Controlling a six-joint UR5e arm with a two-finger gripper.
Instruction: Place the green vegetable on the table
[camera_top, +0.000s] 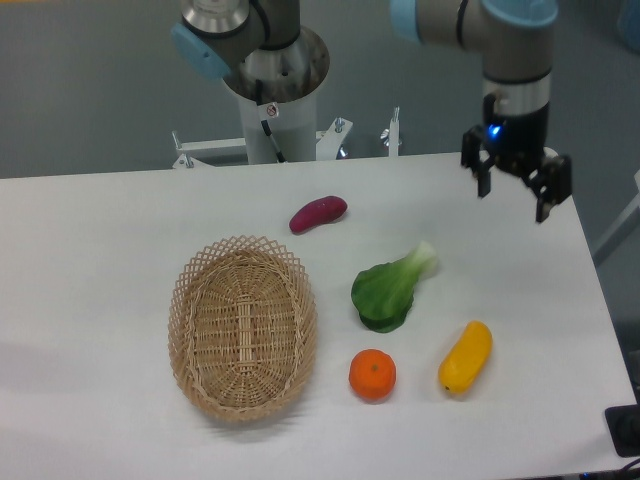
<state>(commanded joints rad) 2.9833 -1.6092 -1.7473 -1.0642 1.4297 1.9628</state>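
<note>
The green vegetable (388, 289) lies on the white table (100, 230), right of the wicker basket. It has dark green leaves toward the front and a pale stem pointing to the back right. My gripper (515, 195) hangs above the table's far right part, up and to the right of the vegetable and well apart from it. Its two fingers are spread and hold nothing.
An oval wicker basket (243, 327) stands empty at centre left. A purple sweet potato (318, 213) lies behind it. An orange (372, 375) and a yellow pepper-like item (466, 356) lie near the front. The arm's base (272, 95) stands at the far edge.
</note>
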